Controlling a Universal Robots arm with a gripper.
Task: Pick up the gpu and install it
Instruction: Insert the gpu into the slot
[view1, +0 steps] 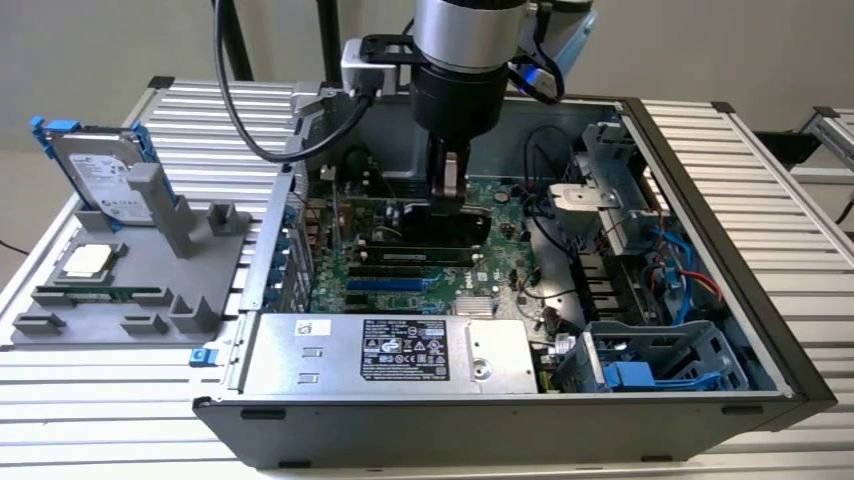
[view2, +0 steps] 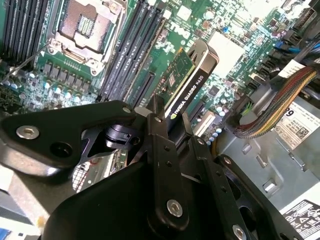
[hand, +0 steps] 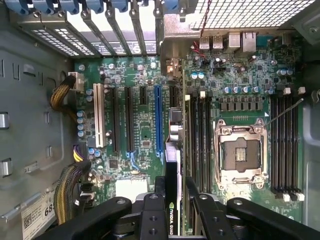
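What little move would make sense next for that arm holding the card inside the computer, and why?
Probably a slow, straight push down. The tool is shut on the gpu, which stands on edge over the motherboard beside the blue slot, though whether it is fully seated cannot be told.

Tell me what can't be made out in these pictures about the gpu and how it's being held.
- The gpu lower edge and the slot beneath it: covered by the card or the end effector in both wrist views.
- The gpu in the exterior view: partly behind the end effector.
- The end effector contact with the card: its black frame covers it.
- The card's bracket end: edge-on in the first wrist view.
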